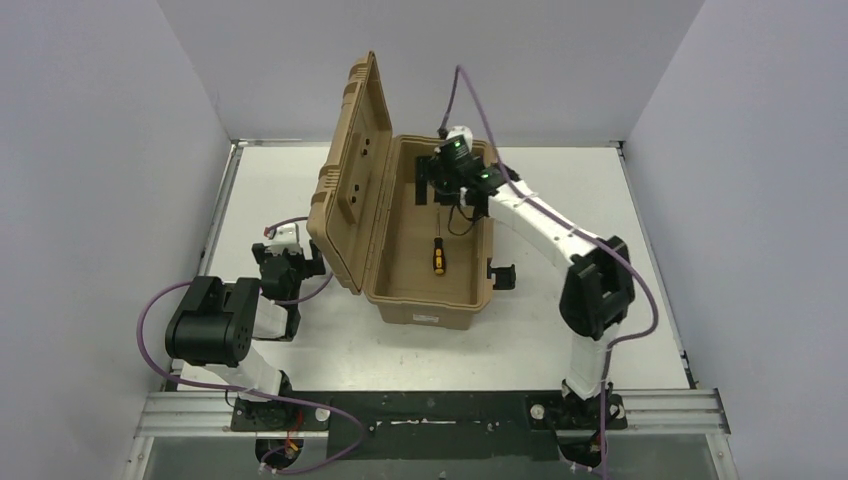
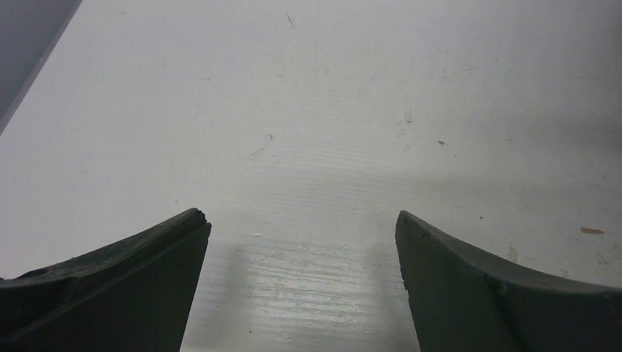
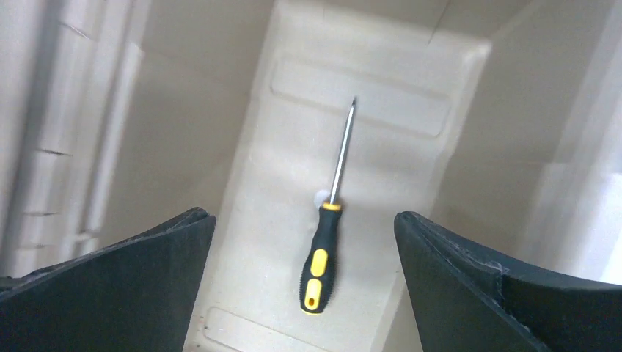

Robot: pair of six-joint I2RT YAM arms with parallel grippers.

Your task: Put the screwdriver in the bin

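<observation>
The tan bin [image 1: 425,308] stands open at mid-table, its ribbed lid [image 1: 350,185] raised on the left. The screwdriver [image 1: 437,256], yellow-and-black handle and thin silver shaft, lies flat on the bin's floor. In the right wrist view the screwdriver [image 3: 320,265] lies free on the bin floor [image 3: 271,169], shaft pointing away. My right gripper [image 1: 436,183] hovers over the bin's far end, open and empty, well above the screwdriver; it also shows in the right wrist view [image 3: 304,220]. My left gripper [image 1: 295,264] is open and empty, low over the table left of the bin [image 2: 303,220].
The white table [image 2: 308,110] shows scuffs and small specks under the left gripper. Grey walls enclose the table on three sides. A black latch [image 1: 502,274] sticks out from the bin's right side. A metal rail [image 1: 430,410] runs along the near edge.
</observation>
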